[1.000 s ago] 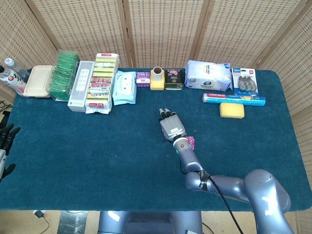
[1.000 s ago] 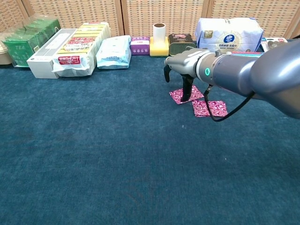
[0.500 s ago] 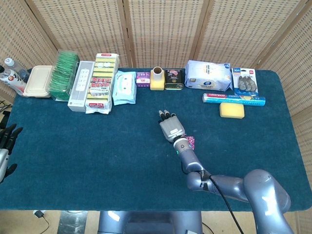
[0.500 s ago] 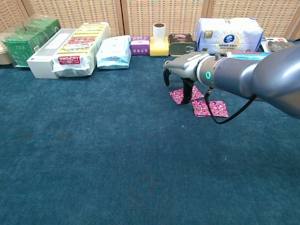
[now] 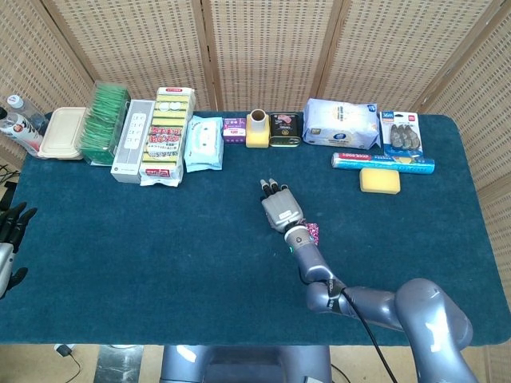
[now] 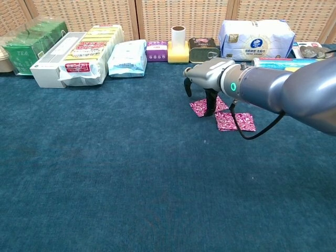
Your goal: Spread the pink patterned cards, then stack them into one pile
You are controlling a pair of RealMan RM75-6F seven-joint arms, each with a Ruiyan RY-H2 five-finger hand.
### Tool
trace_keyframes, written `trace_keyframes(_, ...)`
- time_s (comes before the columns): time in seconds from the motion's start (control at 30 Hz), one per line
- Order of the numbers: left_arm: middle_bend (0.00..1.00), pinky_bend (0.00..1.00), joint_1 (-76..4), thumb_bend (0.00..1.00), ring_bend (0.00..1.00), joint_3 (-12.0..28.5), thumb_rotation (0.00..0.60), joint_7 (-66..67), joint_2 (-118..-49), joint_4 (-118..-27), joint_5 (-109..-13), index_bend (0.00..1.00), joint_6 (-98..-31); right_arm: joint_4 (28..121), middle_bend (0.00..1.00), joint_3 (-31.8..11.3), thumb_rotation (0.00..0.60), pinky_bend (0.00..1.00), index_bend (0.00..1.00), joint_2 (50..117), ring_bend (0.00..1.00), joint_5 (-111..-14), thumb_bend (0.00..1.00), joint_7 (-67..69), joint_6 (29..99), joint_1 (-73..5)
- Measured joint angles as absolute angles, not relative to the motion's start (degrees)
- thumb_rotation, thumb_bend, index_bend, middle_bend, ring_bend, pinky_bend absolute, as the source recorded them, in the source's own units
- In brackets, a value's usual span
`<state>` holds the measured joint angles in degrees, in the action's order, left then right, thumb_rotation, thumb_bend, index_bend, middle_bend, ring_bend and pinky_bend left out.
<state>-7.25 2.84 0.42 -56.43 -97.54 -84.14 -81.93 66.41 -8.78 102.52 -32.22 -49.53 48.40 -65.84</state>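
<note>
While the right hand presses curled fingers on 1 of 2 pink cards at center right, it may drag the card askew.

Count on the tabletop
We count two pink cards, two yellow sponges, one foil roll, two robot hands.

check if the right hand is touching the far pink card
Touching. In the chest view the right hand's fingers come down onto the far pink card, with no gap visible.
</note>
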Motion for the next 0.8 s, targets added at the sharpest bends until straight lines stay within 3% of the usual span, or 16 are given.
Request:
trace_keyframes(0.17, 0.00, 0.08, -7.2, 0.09, 0.00, 2.8, 0.600, 0.2, -56.4, -97.5, -84.2, 0.00, -82.1, 66.0, 0.02, -8.6, 0.600, 0.25, 0.31, 102.8, 0.00, -32.1, 0.29, -50.2, 48.6, -65.8)
trace_keyframes(0.57, 0.00, 0.08, -7.1, 0.09, 0.00, 2.8, 0.600, -0.1, -56.3, -97.4, -84.4, 0.00, -82.3, 65.9, 0.02, -8.4, 0.600, 0.25, 0.24, 102.8, 0.00, -33.1, 0.30, -49.9, 48.0, -65.5)
trace_keyframes(0.8, 0.00, 0.08, -7.0, 0.09, 0.00, 2.8, 0.600, -0.1, -56.3, -97.5, -84.4, 0.00, -82.3, 64.6, 0.03, -8.2, 0.600, 0.26, 0.30, 103.4, 0.00, -34.0, 0.30, -49.9, 48.0, -65.3)
